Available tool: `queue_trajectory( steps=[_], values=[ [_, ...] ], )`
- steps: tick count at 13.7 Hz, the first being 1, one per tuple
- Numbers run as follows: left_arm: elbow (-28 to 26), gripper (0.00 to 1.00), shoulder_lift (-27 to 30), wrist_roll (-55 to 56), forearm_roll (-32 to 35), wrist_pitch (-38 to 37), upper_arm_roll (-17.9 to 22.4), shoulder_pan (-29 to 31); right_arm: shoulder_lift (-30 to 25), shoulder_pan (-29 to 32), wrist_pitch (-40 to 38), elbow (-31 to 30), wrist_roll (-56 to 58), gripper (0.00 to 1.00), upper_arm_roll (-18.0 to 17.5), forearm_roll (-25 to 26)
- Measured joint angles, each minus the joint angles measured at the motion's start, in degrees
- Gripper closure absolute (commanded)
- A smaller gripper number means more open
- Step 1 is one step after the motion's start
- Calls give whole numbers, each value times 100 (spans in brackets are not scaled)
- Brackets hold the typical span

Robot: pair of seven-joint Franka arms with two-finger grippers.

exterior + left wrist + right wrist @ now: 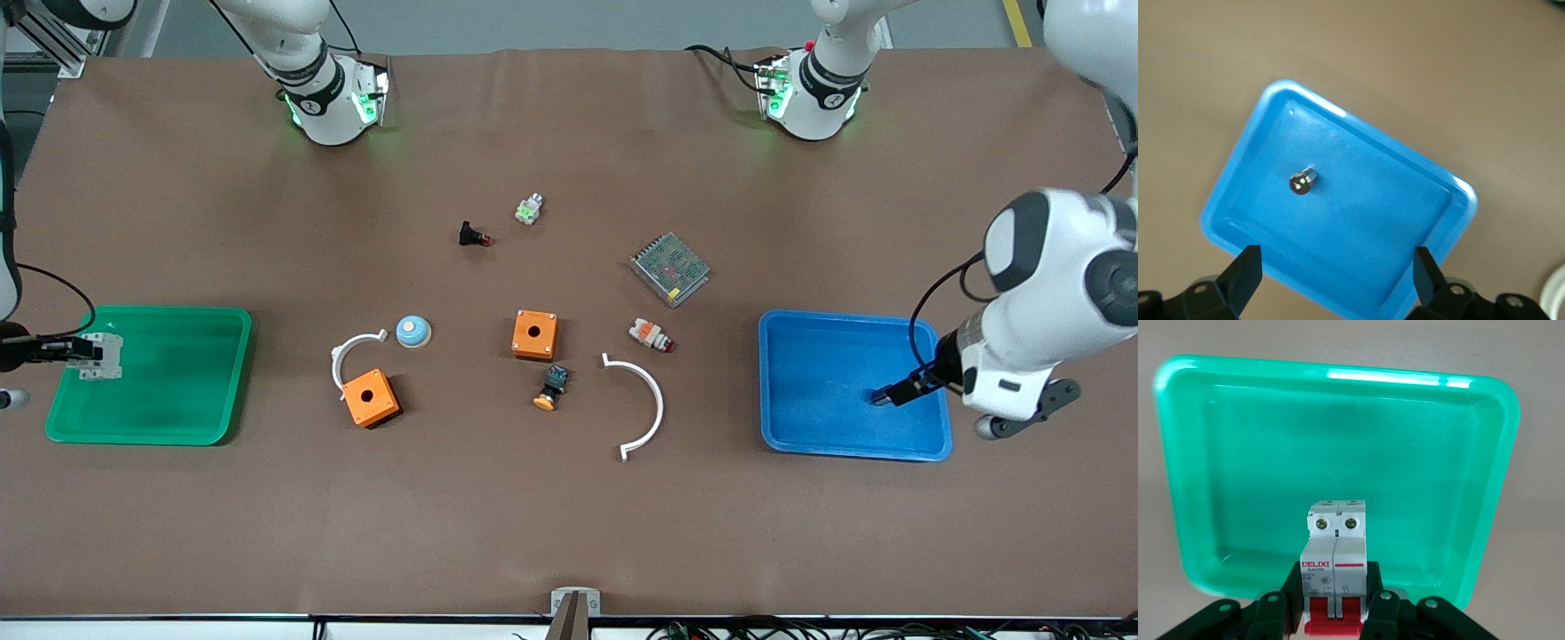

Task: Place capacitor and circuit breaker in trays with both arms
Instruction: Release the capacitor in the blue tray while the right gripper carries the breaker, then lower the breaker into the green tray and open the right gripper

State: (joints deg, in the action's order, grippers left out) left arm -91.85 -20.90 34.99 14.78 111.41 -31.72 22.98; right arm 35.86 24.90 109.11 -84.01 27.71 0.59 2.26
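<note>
The capacitor [1303,181], a tiny black cylinder with a silvery end face, lies on its side on the floor of the blue tray [1458,193], free of any grip. My left gripper [1337,265] hangs open above the blue tray [800,436], its fingers wide apart with nothing between them; this gripper [880,398] sits high over the tray floor. My right gripper [1335,613] is shut on the white-grey circuit breaker [1335,550] just above its red levers. It holds the circuit breaker [100,356] over the green tray [178,373].
Between the trays lie two orange boxes [534,334] [371,397], two white arcs [642,404] [348,351], a blue dome [413,332], a black push-button [552,388], a white-and-orange part [650,335], a mesh-covered unit [669,268], a black red-tipped part [473,236] and a white-green part [529,209].
</note>
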Motion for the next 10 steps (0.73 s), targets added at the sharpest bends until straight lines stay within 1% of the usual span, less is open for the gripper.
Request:
queue_trajectory(
  steps=[3, 5, 10],
  values=[
    [713, 0, 396, -966, 0, -1182, -27, -2, 268, -22, 393, 7, -258, 100, -32, 32],
    [1016, 0, 585, -1515, 0, -1666, -28, 7, 364, -93, 519, 12, -478, 100, -64, 39],
    [1122, 0, 1228, -2243, -29, -2184, -27, 18, 551, -138, 945, 10, -679, 100, -76, 39]
  ],
)
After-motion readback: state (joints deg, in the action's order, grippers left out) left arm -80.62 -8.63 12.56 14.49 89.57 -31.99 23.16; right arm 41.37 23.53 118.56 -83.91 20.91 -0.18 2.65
